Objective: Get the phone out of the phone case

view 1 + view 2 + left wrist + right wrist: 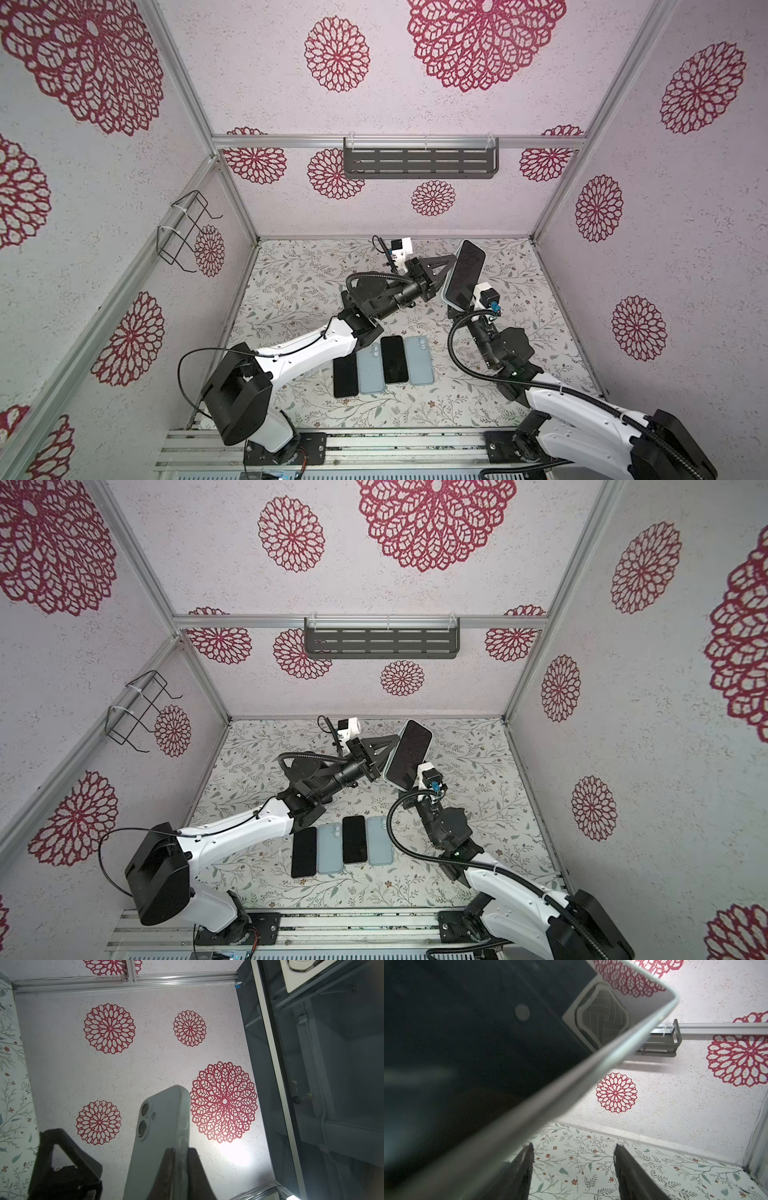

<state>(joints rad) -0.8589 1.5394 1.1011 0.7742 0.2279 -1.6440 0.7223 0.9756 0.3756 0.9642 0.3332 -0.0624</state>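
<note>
Left gripper [445, 277] [388, 757] in both top views: pressed shut on the long side edge of the phone case [444, 296], holding the whole thing up in the air over the far-middle of the table [291, 282]. Phone [464, 272] still seated inside, dark screen facing up toward the camera, tilted, pale-blue rim showing along the lower edge. Right arm [505, 349] reaching up under the phone's near end, fingers hidden behind it from up here. Nearer the front, lying flat in a tight row: two black phones [345, 376] alternating with two pale-blue backs [371, 370]. Empty or not, can't tell.

Left wrist cam: looking along the back of the case [160, 1126], twin lenses visible, both dark fingers [167, 1174] squeezing its edge, no gap left.

Right wrist cam: right gripper [574, 1151] spread wide, nothing between the fingers [625, 1167]. Phone screen [467, 1043] filling most of the shot, case rim running just beside one fingertip. Touching or not, honestly can't tell.
</note>
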